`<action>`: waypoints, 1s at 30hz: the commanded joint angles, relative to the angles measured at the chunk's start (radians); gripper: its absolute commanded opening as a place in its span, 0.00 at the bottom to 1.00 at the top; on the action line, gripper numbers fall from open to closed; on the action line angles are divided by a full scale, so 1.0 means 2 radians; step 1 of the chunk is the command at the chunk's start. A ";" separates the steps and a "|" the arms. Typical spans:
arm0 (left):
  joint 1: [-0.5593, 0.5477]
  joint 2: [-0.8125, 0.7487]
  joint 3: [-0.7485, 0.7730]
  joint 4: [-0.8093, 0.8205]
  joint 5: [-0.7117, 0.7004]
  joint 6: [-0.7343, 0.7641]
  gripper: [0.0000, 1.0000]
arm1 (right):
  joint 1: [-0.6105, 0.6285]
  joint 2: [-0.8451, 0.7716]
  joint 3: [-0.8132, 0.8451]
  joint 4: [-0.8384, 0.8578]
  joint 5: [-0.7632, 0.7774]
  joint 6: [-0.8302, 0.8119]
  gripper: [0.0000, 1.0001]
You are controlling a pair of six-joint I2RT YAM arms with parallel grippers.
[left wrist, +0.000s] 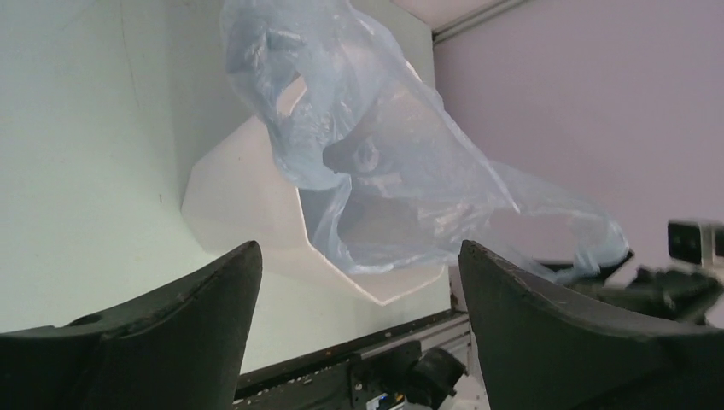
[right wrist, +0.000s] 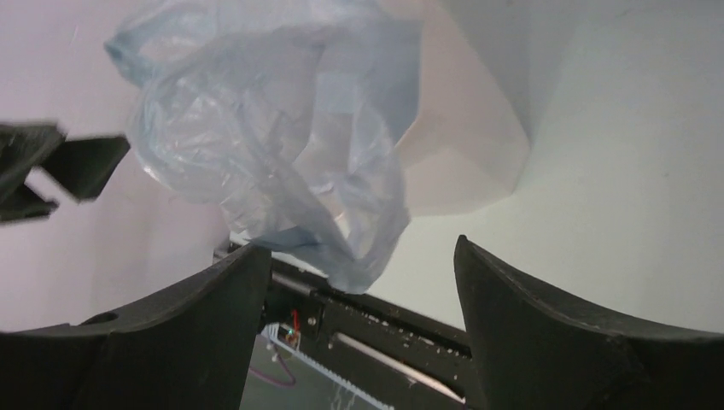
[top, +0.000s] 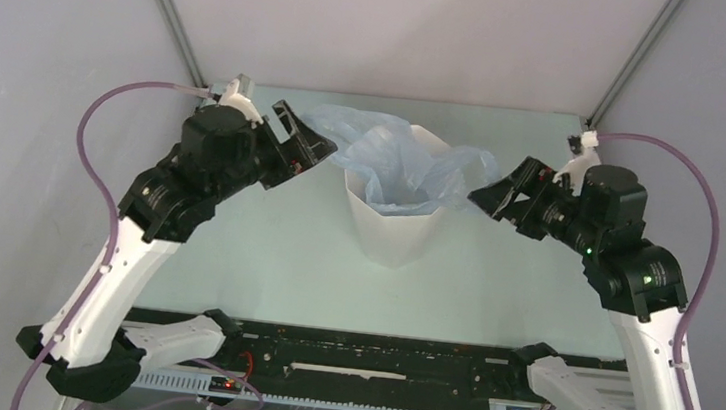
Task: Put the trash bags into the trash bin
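Note:
The trash bin [top: 391,233], white and faceted, stands upright mid-table. The trash bag [top: 393,163], pale blue and crinkly, sits partly down in the bin's mouth, with its edges spread out past the rim on both sides. My left gripper [top: 301,146] is open just left of the rim, near the bag's left flap. My right gripper [top: 496,198] is open just right of the rim, by the bag's right flap. In the left wrist view the bag [left wrist: 376,162] billows over the bin [left wrist: 239,205] beyond my open left gripper [left wrist: 359,249]. The right wrist view has the bag [right wrist: 273,145] hanging ahead of my open right gripper [right wrist: 359,249], untouched by the fingers.
A black rail [top: 375,352] runs along the near table edge between the arm bases. Grey walls close in the back and both sides. Purple cables [top: 96,119] loop off each arm.

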 commanded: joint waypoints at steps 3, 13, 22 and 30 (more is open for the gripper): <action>-0.010 0.051 -0.005 0.042 -0.070 -0.061 0.70 | 0.142 -0.009 -0.032 0.046 0.141 0.090 0.88; -0.010 0.125 0.025 0.018 -0.068 -0.047 0.46 | 0.185 0.024 -0.056 0.085 0.255 0.172 0.68; 0.026 0.100 0.055 0.020 -0.018 0.022 0.00 | 0.123 0.000 -0.056 0.094 0.185 0.109 0.00; 0.088 0.053 -0.008 0.051 0.165 0.019 0.00 | -0.046 -0.013 -0.063 0.062 -0.086 0.043 0.00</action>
